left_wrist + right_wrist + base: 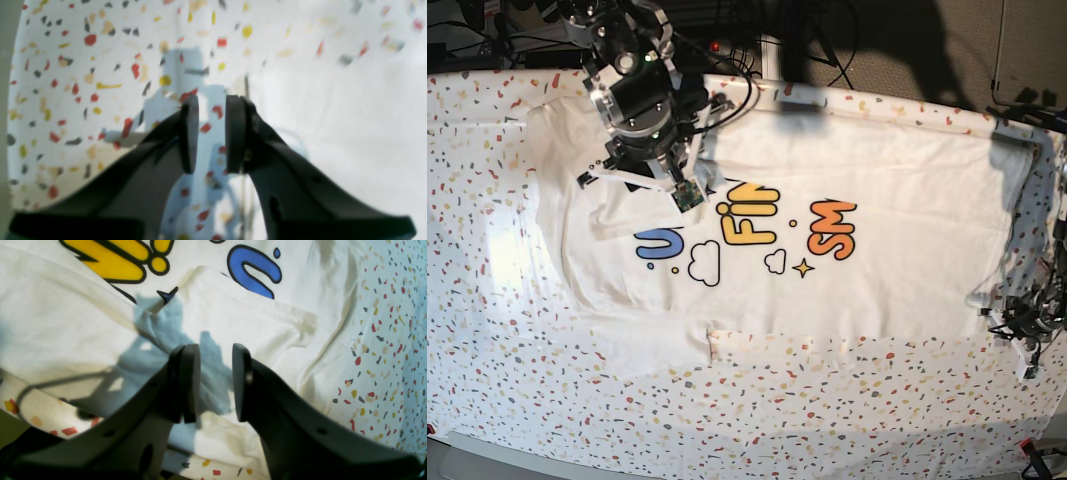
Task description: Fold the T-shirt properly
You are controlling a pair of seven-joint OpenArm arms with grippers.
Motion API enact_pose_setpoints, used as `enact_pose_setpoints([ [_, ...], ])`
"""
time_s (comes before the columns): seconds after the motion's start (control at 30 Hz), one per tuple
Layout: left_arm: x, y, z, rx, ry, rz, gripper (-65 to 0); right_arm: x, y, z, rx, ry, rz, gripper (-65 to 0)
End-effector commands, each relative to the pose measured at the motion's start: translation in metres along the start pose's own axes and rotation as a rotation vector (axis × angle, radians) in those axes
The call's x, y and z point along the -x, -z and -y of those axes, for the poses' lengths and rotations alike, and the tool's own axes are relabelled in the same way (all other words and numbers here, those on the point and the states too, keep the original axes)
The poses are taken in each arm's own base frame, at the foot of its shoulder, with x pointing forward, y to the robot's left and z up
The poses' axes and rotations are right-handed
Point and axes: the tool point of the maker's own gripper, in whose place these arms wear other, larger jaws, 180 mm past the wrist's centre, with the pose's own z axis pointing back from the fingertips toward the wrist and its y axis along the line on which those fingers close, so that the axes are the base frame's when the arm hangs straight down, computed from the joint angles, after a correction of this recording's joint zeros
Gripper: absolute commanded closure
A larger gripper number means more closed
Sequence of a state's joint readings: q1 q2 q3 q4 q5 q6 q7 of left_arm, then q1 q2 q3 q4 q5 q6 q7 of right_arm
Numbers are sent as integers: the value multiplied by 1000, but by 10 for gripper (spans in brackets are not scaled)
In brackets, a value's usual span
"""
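Note:
The white T-shirt lies spread flat on the table, print side up, with blue, yellow and orange lettering. Its sleeve at the left is folded in over the body. My right gripper hovers above that folded sleeve. In the right wrist view the right gripper is open with a narrow gap and holds nothing, and white cloth lies below it. My left gripper is at the shirt's right edge. In the left wrist view the left gripper is open and empty over the tablecloth, with the shirt just to its right.
The speckled confetti tablecloth covers the whole table and shows in the left wrist view. Cables and dark equipment sit beyond the table's far edge. The near table edge runs along the bottom.

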State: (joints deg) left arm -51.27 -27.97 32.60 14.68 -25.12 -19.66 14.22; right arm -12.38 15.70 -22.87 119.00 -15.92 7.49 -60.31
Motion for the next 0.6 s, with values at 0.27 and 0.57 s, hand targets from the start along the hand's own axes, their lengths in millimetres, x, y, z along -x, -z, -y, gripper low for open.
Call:
enact_pose_setpoints([
  [0.27,-13,-7,43,232,-30,-36,-324,-11,-4,5,16,9,40,-171],
  [0.57,-11,-6,37,207,22,-24,-352,-2,-4,5,16,9,-6,-171],
])
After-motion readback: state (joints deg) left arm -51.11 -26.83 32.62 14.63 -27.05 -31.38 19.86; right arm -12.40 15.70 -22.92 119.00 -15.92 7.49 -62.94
